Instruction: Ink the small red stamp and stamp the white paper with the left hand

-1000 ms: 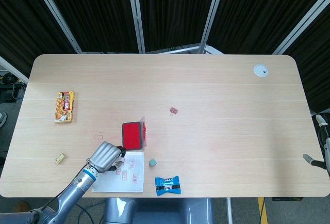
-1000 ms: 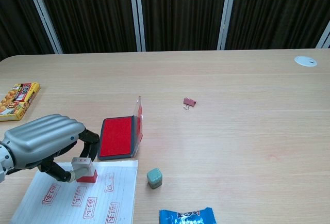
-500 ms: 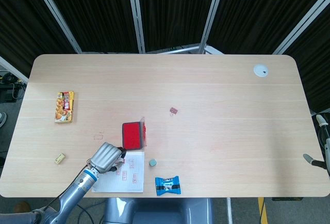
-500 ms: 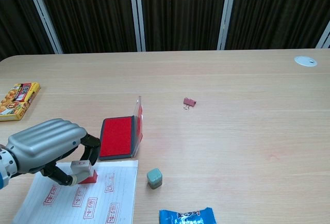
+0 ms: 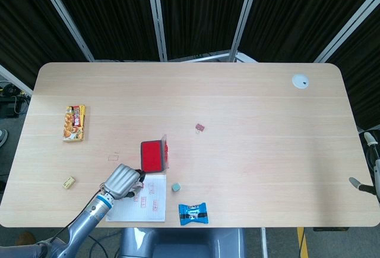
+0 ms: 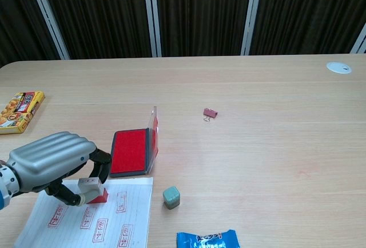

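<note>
Currently the left hand (image 6: 48, 162) grasps the small red stamp (image 6: 94, 190) between thumb and curled fingers, with the stamp's red base resting on the far edge of the white paper (image 6: 108, 225). That paper lies at the near edge of the table (image 6: 257, 94), toward its left corner, and carries several red stamped marks. Just beyond the paper sits the open ink pad (image 6: 132, 151), red surface up, lid raised on its right side. A grey-green cube (image 6: 171, 196) stands just right of the paper, and a blue wrapped snack (image 6: 209, 240) lies nearer the edge. A small red binder clip (image 6: 210, 113) lies mid-table. A yellow snack pack (image 6: 20, 111) lies near the left edge. A white disc (image 6: 339, 67) sits near the far right corner. At the right edge of the head view, only a small part of the right hand (image 5: 371, 172) shows; it is open.
</note>
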Robot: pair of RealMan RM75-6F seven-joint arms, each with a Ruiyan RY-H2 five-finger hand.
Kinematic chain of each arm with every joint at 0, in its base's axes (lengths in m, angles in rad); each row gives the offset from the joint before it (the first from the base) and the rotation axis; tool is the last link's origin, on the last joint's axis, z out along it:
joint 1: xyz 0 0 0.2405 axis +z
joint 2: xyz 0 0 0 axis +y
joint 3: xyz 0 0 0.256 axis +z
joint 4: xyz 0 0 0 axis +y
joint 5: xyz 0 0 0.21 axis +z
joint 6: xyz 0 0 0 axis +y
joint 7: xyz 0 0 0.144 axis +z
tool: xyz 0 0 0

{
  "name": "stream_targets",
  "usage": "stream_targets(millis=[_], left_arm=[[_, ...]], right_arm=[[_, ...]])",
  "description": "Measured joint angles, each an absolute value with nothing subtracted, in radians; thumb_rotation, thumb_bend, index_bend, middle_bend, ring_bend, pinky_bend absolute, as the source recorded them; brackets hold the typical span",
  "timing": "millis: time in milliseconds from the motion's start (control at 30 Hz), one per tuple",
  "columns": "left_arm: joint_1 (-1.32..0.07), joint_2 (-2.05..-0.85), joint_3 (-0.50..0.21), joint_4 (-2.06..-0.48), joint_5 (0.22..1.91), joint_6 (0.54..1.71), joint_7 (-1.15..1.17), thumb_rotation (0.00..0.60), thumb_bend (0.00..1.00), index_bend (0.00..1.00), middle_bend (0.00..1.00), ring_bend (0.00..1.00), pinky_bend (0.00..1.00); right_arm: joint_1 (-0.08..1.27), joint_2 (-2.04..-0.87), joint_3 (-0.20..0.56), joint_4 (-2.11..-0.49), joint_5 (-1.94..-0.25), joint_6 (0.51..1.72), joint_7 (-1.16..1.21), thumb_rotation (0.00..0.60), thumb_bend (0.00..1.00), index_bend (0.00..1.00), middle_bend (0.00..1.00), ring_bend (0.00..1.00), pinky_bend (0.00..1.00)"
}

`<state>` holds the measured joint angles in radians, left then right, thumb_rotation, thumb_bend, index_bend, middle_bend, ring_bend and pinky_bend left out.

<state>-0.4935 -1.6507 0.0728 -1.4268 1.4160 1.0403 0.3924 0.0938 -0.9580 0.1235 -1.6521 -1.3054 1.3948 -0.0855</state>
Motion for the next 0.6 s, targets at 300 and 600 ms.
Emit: stream_targets(millis=[300, 600], left_arm=[[-0.489, -1.655, 0.069, -1.416, 1.413, 1.034, 0.387, 0.6, 0.42, 0.6, 0.57, 0.82, 0.87], [-0.488, -1.626, 0.052, -1.455, 1.425, 1.052, 0.345, 0.6, 0.42, 0.6, 0.57, 0.82, 0.87]], right_arm=[[0.094, -0.959, 0.123, -1.651, -1.304, 1.393, -0.088, 0.6, 0.0, 0.0, 0.0, 0.0, 0.0], [0.094, -0.959, 0.122, -1.653, -1.306, 1.394, -0.088, 0.6, 0.0, 0.0, 0.0, 0.0, 0.0]])
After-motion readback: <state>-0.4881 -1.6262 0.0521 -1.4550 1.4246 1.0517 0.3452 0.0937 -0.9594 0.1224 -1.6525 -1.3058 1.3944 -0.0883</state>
